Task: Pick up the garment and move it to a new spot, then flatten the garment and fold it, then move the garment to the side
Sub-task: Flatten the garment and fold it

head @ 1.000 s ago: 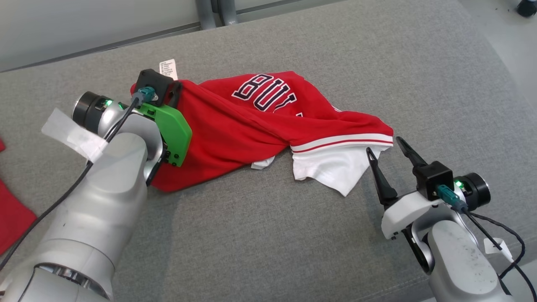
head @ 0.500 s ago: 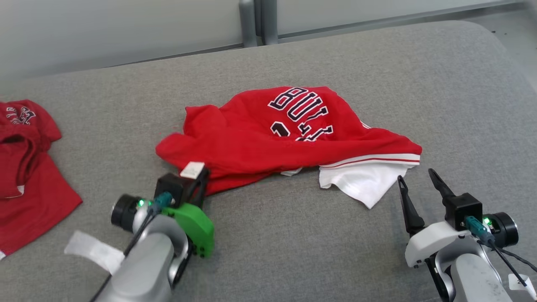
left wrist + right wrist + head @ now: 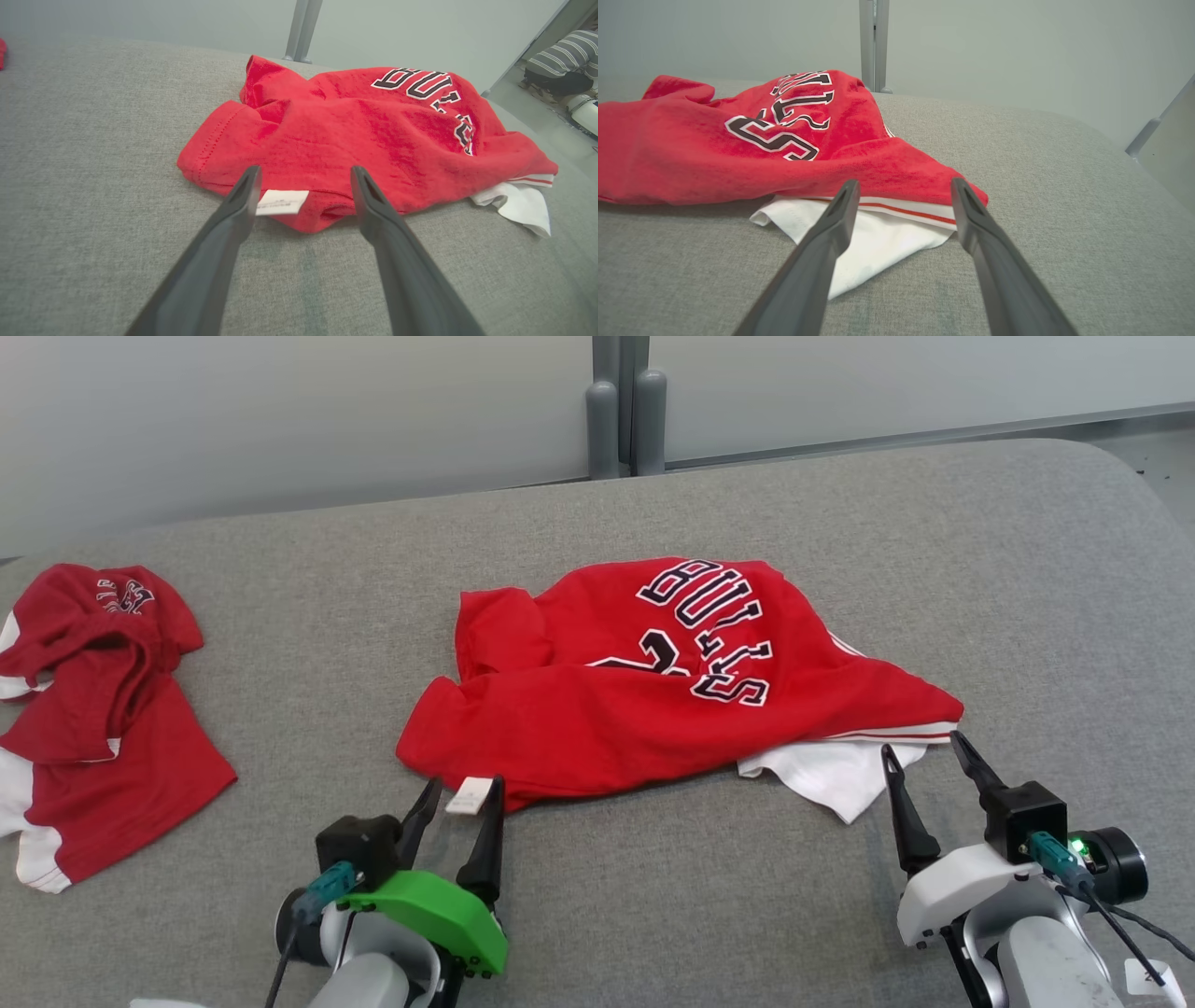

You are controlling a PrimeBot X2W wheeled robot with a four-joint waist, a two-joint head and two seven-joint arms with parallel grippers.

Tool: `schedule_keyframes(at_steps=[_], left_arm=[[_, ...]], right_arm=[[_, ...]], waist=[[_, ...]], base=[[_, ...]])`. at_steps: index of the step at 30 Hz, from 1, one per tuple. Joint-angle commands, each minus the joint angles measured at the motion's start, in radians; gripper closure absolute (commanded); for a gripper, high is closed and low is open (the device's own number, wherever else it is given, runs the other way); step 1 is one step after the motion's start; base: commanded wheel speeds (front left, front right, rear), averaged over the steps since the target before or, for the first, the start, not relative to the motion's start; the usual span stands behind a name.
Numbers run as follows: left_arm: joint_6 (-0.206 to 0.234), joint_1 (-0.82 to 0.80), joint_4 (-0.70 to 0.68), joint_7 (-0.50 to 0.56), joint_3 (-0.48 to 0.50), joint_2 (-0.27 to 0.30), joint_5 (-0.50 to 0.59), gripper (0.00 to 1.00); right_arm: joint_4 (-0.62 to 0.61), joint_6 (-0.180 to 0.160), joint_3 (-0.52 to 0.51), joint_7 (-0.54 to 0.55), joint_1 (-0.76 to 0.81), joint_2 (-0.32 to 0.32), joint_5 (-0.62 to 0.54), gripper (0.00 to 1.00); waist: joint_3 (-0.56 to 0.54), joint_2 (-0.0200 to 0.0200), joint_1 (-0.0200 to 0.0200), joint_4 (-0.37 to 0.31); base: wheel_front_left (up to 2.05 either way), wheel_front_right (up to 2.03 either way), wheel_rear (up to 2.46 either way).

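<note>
I have the grey padded surface (image 3: 653, 915) across most of the head view, running from the bottom edge up to a pale wall. The red garment (image 3: 607, 719) lies crumpled on it at the centre of the frame, lettering side up, with the dark, white-edged letters toward its upper right. A second red garment (image 3: 103, 728) sits bunched at the left edge, well apart from the first.

My right gripper (image 3: 920, 745) is at the lower right, fingers spread wide and holding nothing. Its tips stand just beside the garment's lower right corner. In the right wrist view, the red hem with its white and red stripe shows between the two fingers.

My left gripper (image 3: 464, 784) is at the lower centre-left, fingers also spread apart and gripping nothing. Its tips are at the garment's near red edge.

A white part (image 3: 831, 779) of the garment pokes out from under the red cloth at the lower right, flat on the surface.

A small white label (image 3: 469, 795) lies at the near hem between the left fingers. In the left wrist view it is right against the finger on the left, though I cannot tell whether they touch.
</note>
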Motion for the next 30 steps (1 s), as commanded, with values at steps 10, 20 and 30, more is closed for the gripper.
schedule_keyframes(at_steps=[10, 20, 30], left_arm=[[0.041, 0.111, -0.108, 0.025, 0.128, 0.042, -0.139, 0.0], [0.028, -0.03, 0.055, 0.069, 0.191, 0.021, -0.215, 0.0], [-0.005, -0.117, 0.23, 0.099, 0.237, -0.012, -0.293, 0.63]], right_arm=[[-0.012, 0.0, -0.011, 0.001, 0.023, 0.003, -0.003, 0.0], [-0.027, 0.0, 0.009, 0.008, -0.018, 0.002, -0.007, 0.0], [-0.026, 0.0, 0.012, 0.006, -0.036, 0.002, -0.009, 0.0]], waist=[[-0.006, 0.0037, 0.0, -0.008], [0.049, 0.0037, 0.0, -0.074], [0.084, 0.0037, 0.0, -0.109]], base=[[0.0, 0.0, 0.0], [0.0, 0.0, 0.0], [0.0, 0.0, 0.0]])
